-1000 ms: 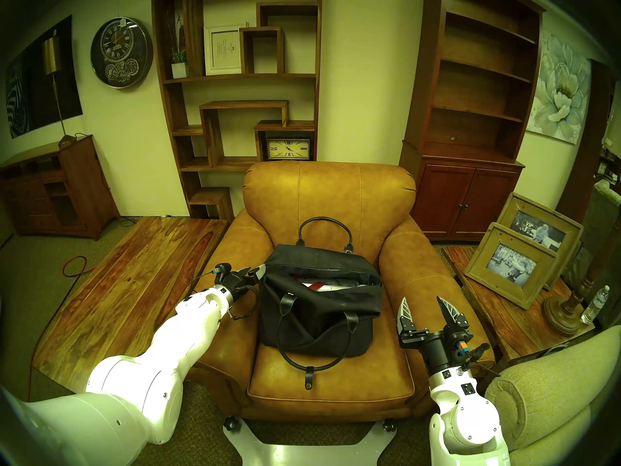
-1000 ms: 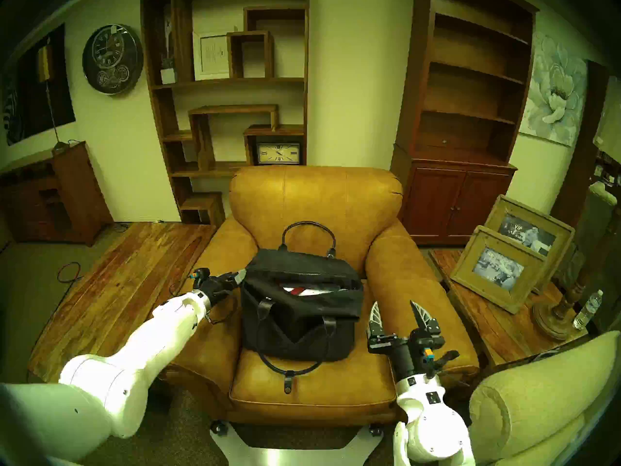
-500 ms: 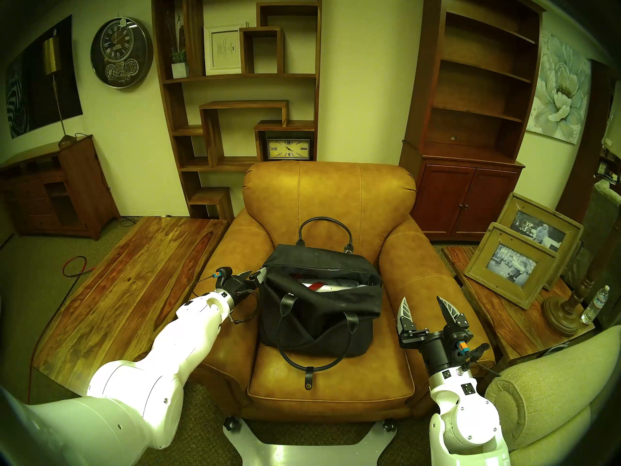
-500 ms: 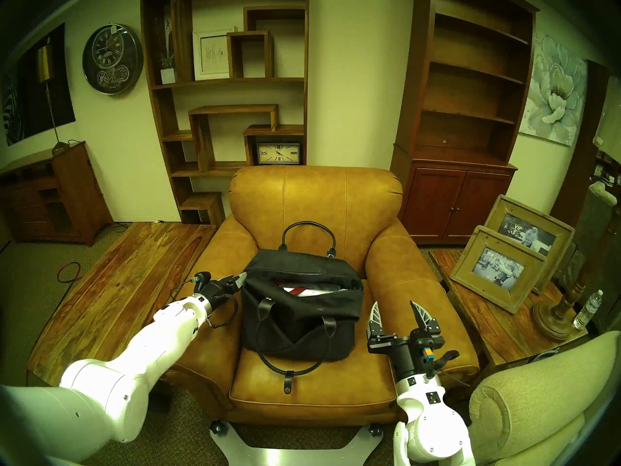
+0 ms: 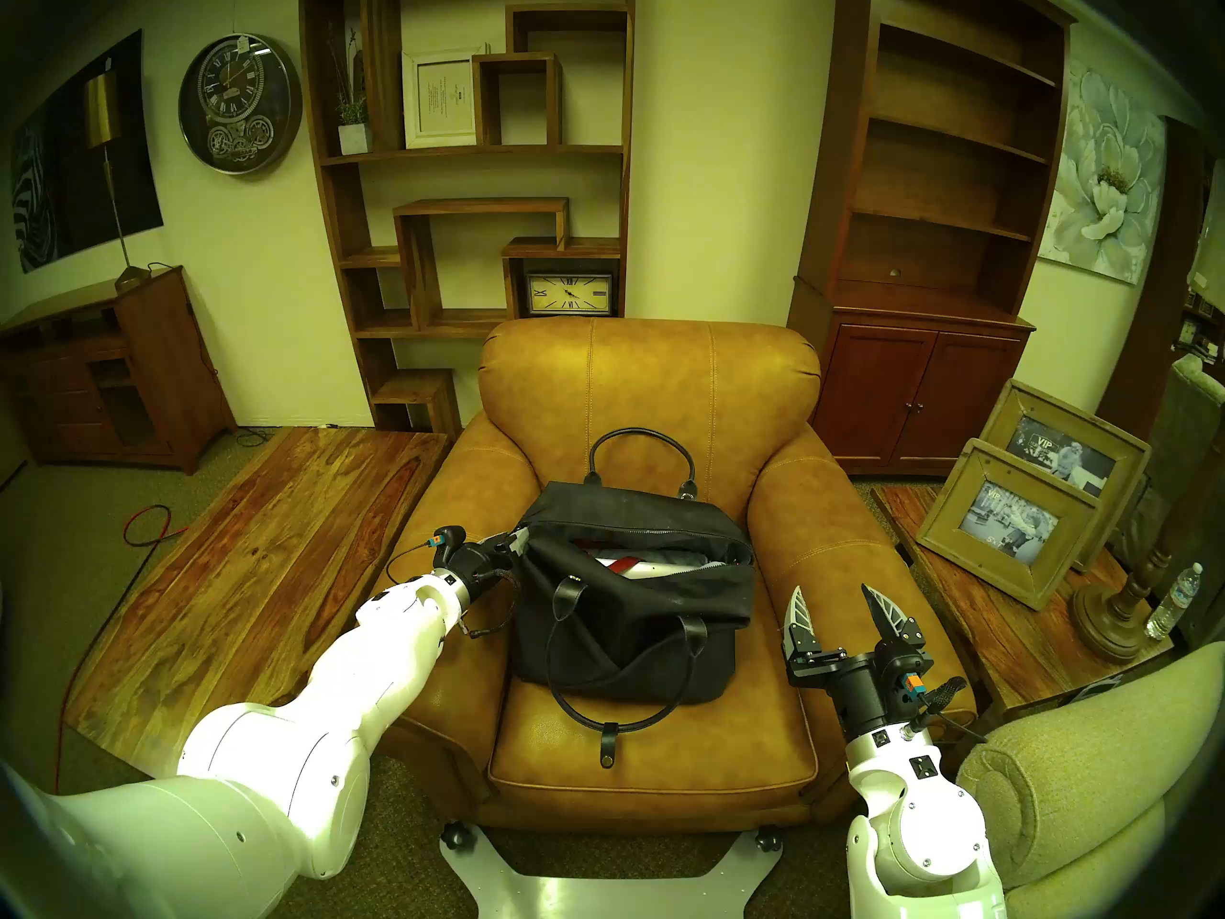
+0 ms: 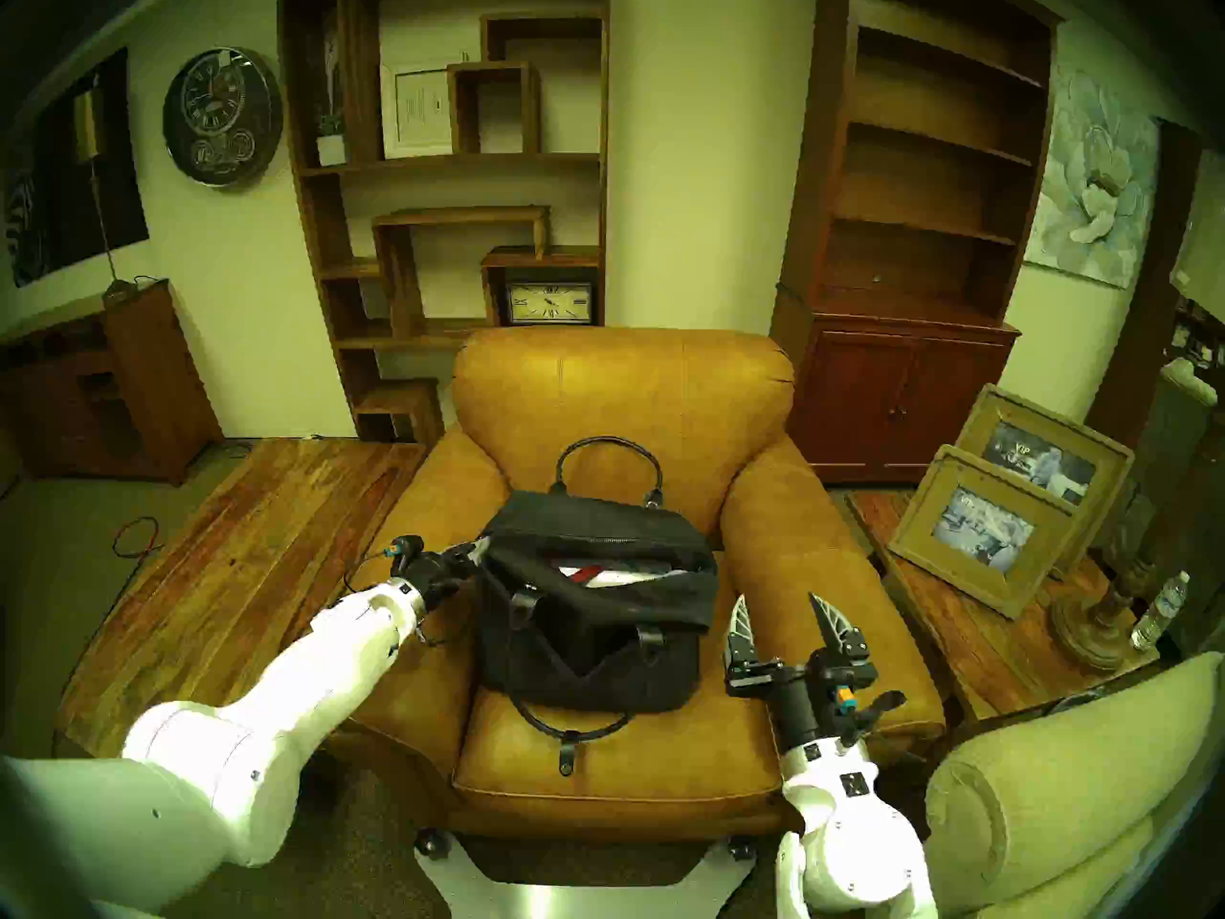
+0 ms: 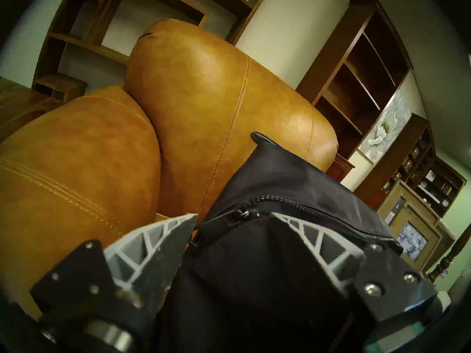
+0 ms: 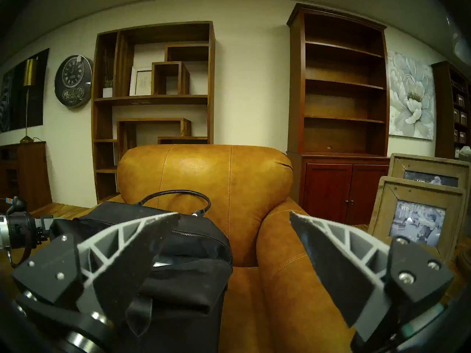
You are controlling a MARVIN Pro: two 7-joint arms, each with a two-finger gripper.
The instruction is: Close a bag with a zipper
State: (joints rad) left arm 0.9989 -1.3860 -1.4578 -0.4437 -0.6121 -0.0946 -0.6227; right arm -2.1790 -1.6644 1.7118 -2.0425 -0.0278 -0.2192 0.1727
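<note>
A black fabric bag (image 5: 630,626) sits on the seat of a tan leather armchair (image 5: 649,380). Its zipper (image 5: 663,533) gapes open along the top, showing white and red contents. In the left wrist view the zipper pull (image 7: 240,213) lies at the bag's left end, right between my fingers. My left gripper (image 5: 517,541) (image 7: 233,216) is clamped on the fabric of that left end. Over the chair's right armrest, my right gripper (image 5: 834,596) (image 8: 234,217) stands open and empty, apart from the bag. One handle (image 5: 640,453) stands up behind; the other hangs over the front.
A low wooden table (image 5: 265,553) stands left of the chair. On the right, a side table carries two picture frames (image 5: 1007,526), a lamp base and a water bottle (image 5: 1176,599). A beige sofa arm (image 5: 1094,765) is at the near right.
My left gripper slid rightward onto the bag's left end and its jaws narrowed on the fabric. The right arm has not moved.
</note>
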